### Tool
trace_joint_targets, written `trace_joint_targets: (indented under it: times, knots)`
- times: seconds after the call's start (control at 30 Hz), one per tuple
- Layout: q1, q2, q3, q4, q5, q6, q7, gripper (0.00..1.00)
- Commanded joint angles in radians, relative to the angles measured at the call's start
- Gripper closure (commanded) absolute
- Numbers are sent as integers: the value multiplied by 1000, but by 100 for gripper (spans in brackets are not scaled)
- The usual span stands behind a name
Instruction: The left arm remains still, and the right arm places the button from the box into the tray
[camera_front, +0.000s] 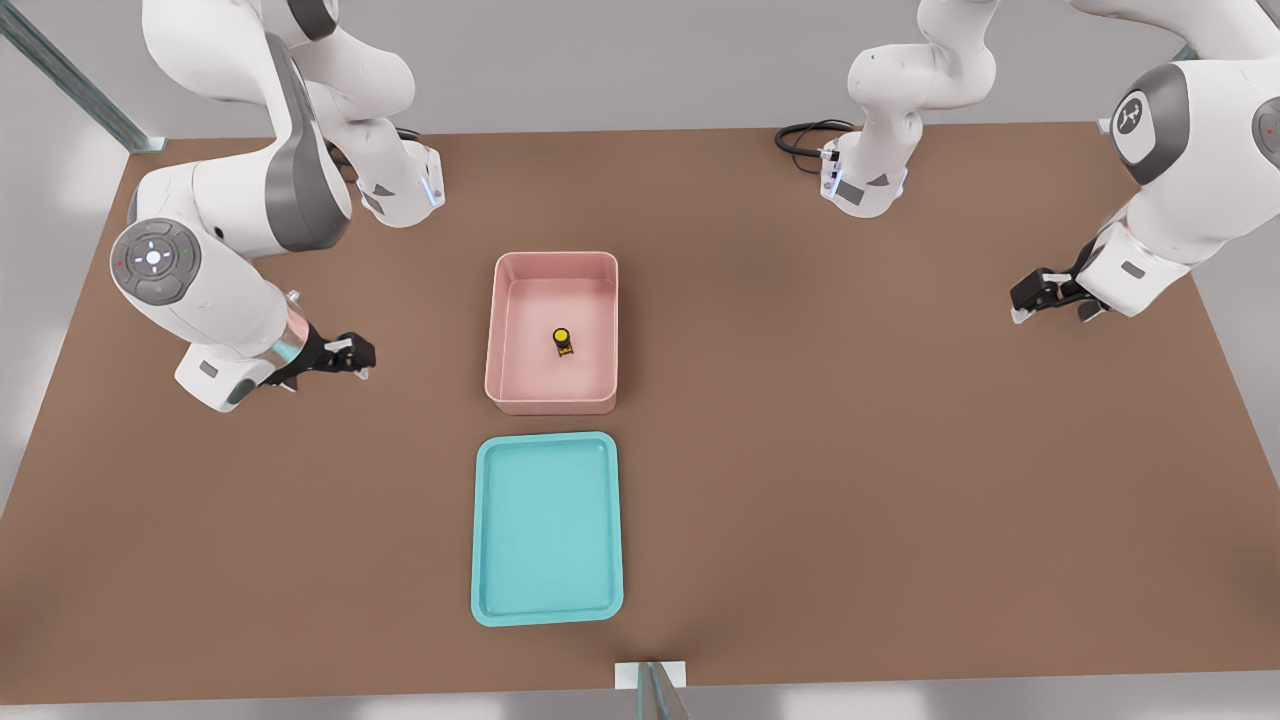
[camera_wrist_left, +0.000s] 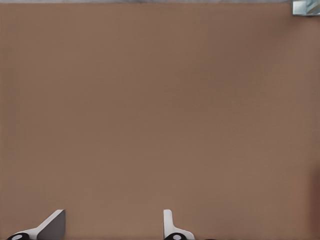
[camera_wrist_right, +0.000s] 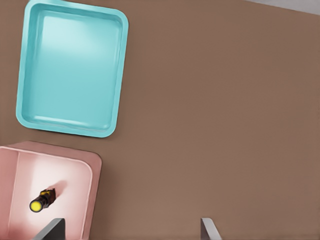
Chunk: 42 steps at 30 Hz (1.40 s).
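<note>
Your front view lays out the whole table (camera_front: 900, 450): the box (camera_front: 552, 268) sits at centre frame, the tray (camera_front: 547, 610) directly below it in the lower centre, the two close together but not touching. The right arm (camera_front: 215, 270) reaches in from the frame's left, and its gripper (camera_front: 357, 356) hangs left of the box, well apart from it, over bare brown tabletop. From here the black fingers are too bunched for you to judge their spacing.

The right wrist view settles that. Two grey fingertips (camera_wrist_right: 54, 229) poke up at the bottom edge with a wide stretch of table between them, so the jaws stand apart and nothing is between them. One fingertip overlaps the box's floor in this picture; the other lies over bare table. This view also shows the tray (camera_wrist_right: 117, 75) whole in the upper left of the frame, and most of the box in the lower left.

The button (camera_front: 563, 342) rests on the box floor, near its middle in the front view. It has a round yellow cap on a small black base. In the wrist view the button (camera_wrist_right: 41, 201) appears lying slantwise, cap toward the lower left, with a faint shadow beside it. It is tiny against both containers.
</note>
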Motion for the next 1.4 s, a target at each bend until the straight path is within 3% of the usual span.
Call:
trace_joint_targets:
  times: [0.0, 0.07, 0.1, 0.13, 0.2, 0.27, 0.3, 0.37, 0.53, 0.73, 0.8, 0.97, 1.37]
  knots:
    - [0, -1, 0, 0, 0, 1, 41, 0]
    - [11, 5, 11, 0, 0, -2, 40, 0]
    - [107, 33, 71, 0, -3, -6, 54, 0]
    - [200, 56, 72, -6, -3, -34, 51, 0]
    - [413, 171, 81, -12, 4, -65, 367, 0]
    - [471, 216, 91, -117, 54, 173, 365, 1]
    - [505, 139, 49, -312, 52, 429, 334, 1]
    - [506, 119, 35, -496, 54, 668, 340, 5]
    - [523, 116, 35, -711, 57, 899, 408, 7]
    - [537, 116, 43, -808, 57, 926, 408, 7]
    - [536, 114, 43, -809, 57, 893, 551, 7]
    - [531, 117, 38, -809, -20, 877, 531, 7]
    - [531, 150, 35, -813, -34, 894, 468, 7]
